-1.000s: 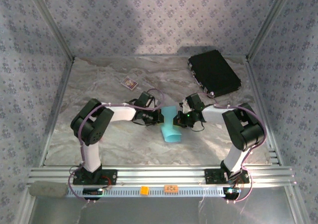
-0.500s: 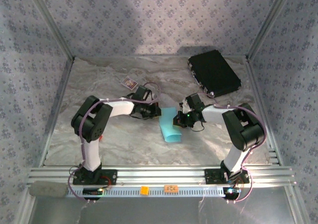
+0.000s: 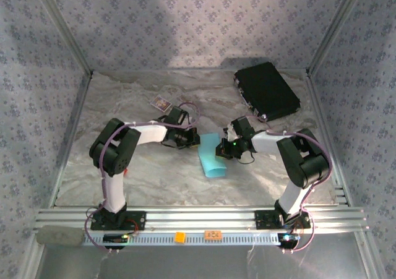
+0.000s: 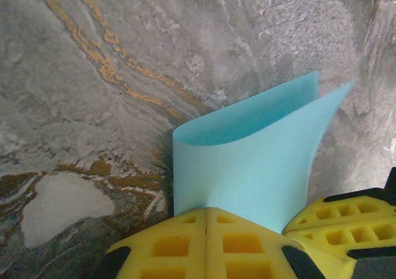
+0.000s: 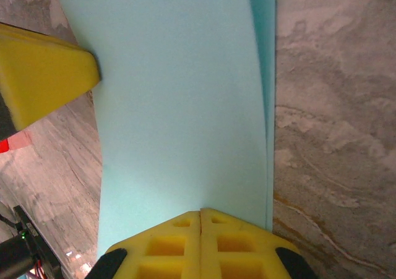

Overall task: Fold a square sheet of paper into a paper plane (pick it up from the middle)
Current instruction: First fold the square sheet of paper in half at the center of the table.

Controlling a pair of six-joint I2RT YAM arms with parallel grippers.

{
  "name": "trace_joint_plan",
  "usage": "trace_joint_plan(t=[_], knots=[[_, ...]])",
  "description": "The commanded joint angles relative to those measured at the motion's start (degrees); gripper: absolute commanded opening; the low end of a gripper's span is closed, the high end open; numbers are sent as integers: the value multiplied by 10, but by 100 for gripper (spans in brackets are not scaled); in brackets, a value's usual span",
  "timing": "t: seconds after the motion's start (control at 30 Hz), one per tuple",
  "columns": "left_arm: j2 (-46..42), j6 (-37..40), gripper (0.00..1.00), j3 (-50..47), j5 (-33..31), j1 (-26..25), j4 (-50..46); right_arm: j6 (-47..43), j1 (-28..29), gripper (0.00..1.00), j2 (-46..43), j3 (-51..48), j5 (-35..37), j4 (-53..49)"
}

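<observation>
Two claws, the left gripper (image 4: 207, 212) and right gripper (image 5: 201, 214), sit clenched, tips against the square sheet of paper (image 3: 211, 164), which lies loosely folded over mid-table between them; beyond it I see the black case (image 3: 267, 91).

- We saw the square sheet of paper (image 3: 212, 157) as thin, plain light-blue paper, bent over on itself into two layers.
- The bend was a loose, rounded curl rather than a pressed crease, and the layers gaped apart there.
- Opposite the bend, the free edges did not meet: one layer stopped just short of the other.
- It sat near the middle of the marbled table (image 3: 124, 99), as a narrow, slightly slanted strip.
</observation>
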Motion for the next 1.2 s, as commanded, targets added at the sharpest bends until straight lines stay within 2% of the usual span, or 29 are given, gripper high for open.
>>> trace_joint_plan(t=[0.0,0.2,0.5,0.9,1.17], knots=[[-33,0,4,20,34,2,-7,5,-2,0,28,-30,74,-66],[-38,-21,3,-9,64,-12,19,4,-3,0,29,-30,75,-66],[4,-20,2,-52,46,-17,42,9,-2,0,29,-35,75,-57],[-17,-1,3,-5,48,-7,6,9,-2,0,25,-39,76,-58],[16,4,3,27,67,-2,4,10,-3,0,28,-40,77,-55]])
